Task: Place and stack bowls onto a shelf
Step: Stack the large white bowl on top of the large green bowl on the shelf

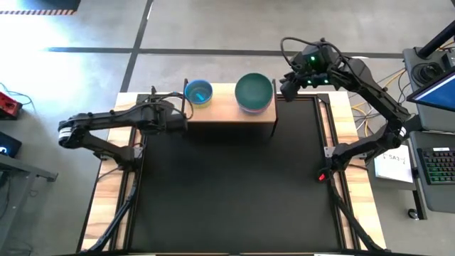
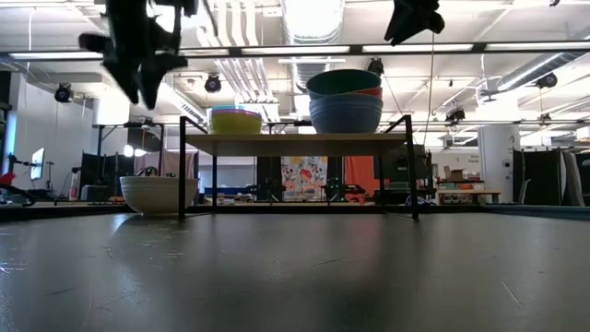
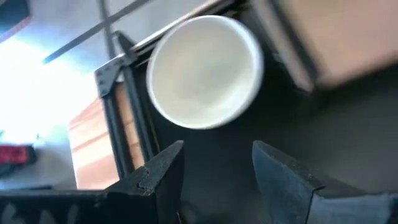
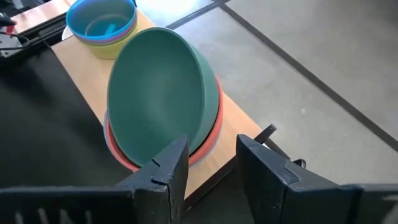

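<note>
We see the round white plastic bowl (image 3: pixel 204 71) on the black table (image 1: pixel 234 185), just ahead of the left gripper (image 3: pixel 214 168), whose fingers are spread and empty. Beside it stands the light wooden shelf (image 1: pixel 224 107), carrying a small stack topped by a blue bowl (image 1: pixel 198 92) and a larger stack topped by a teal bowl (image 4: pixel 158 99), seemingly tilted. The right gripper (image 4: pixel 211 162) hovers above that stack, fingers parted.

No readable text from my cameras. White paper sheet (image 1: pixel 393 166) right of the worktop (image 1: pixel 234 185) carries print, too small to read.
</note>
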Controlling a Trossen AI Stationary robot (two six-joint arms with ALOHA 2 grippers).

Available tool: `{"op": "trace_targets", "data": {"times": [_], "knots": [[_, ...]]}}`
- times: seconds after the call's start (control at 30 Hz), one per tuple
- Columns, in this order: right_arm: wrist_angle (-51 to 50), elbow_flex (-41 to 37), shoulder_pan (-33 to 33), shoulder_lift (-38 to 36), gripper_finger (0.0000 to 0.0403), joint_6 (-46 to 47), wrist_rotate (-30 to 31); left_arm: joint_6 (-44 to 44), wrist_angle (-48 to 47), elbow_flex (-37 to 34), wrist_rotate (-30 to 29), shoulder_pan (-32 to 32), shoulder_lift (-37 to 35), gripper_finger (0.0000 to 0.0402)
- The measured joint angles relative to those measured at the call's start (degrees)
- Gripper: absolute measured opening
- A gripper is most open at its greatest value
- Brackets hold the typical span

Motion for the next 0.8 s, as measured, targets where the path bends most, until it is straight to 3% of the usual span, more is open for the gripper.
{"op": "trace_targets", "data": {"times": [0.17, 0.4, 0.63, 0.8], "knots": [[-0.02, 0.0, -0.01, -0.22, 0.0125, 0.27, 0.02, -0.1, 7.39, -7.33, -2.68, 7.78, -1.82, 0.0163], [-2.52, 0.0, 0.38, -0.6, 0.0119, 1.1, 0.04, 10.21, 20.3, -10.98, -2.23, 20.19, -0.16, 0.0148], [-4.92, 0.0, 0.98, -0.68, 0.0118, 1.04, 0.04, 16.12, 27.76, -11.39, 4.61, 31.91, 2.43, 0.0145], [-4.96, 0.0, 1.0, -0.91, 0.0118, 0.43, 0.04, 18.01, 29.61, -11.51, 7.05, 32.87, 3.39, 0.0145]]}}
